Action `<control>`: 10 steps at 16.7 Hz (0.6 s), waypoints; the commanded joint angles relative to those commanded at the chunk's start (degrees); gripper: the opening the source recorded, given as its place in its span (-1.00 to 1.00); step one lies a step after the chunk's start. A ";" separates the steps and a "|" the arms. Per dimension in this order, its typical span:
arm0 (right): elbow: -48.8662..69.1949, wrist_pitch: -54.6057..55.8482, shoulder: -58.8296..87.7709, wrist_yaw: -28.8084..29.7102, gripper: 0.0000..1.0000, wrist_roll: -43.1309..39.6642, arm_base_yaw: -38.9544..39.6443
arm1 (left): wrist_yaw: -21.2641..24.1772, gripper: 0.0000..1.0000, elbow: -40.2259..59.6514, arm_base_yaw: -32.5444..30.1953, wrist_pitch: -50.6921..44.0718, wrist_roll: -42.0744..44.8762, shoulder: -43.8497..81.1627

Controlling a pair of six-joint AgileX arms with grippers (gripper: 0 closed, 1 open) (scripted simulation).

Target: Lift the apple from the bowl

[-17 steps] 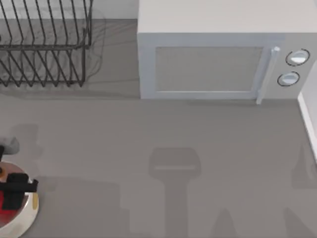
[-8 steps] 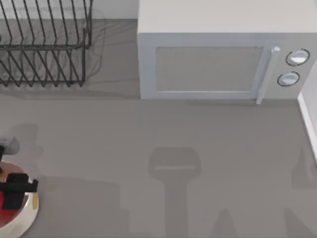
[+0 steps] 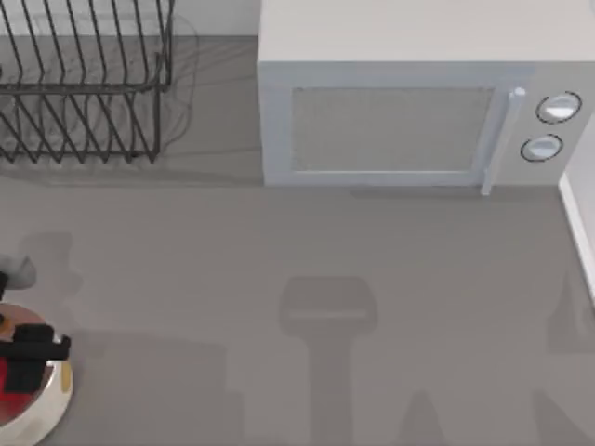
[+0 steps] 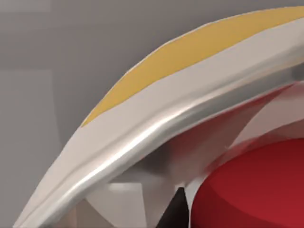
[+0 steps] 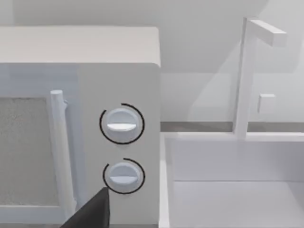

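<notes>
Left tool (image 3: 26, 358) down in the bowl (image 3: 58, 398), right over the apple (image 3: 13, 383).

The bowl sits at the near left corner of the table (image 3: 307, 279), and the black tool hangs low above it, placed there because the red apple lies inside, well below the thick cream rim. From the left wrist the apple (image 4: 251, 185) bulges close under the camera, with the yellow-marked rim (image 4: 156, 95) arcing just past it, so the arm looks set for a straight pull up. Whether that tool is clenched on the fruit or still released, I cannot tell. The apple rests in the bowl, not yet clear of it. The right arm idles far right, facing the microwave (image 5: 80, 123) beside the dish rack (image 3: 84, 84).
</notes>
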 joint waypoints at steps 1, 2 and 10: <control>0.00 0.00 0.00 0.00 1.00 0.00 0.00 | 0.00 -1.00 0.64 -0.01 -0.66 -0.01 0.09; 0.00 0.00 0.00 0.00 1.00 0.00 0.00 | 0.00 -1.00 1.92 -0.03 -1.96 -0.02 0.24; 0.00 0.00 0.00 0.00 1.00 0.00 0.00 | -0.03 -1.00 30.67 -0.47 -32.52 -0.43 0.24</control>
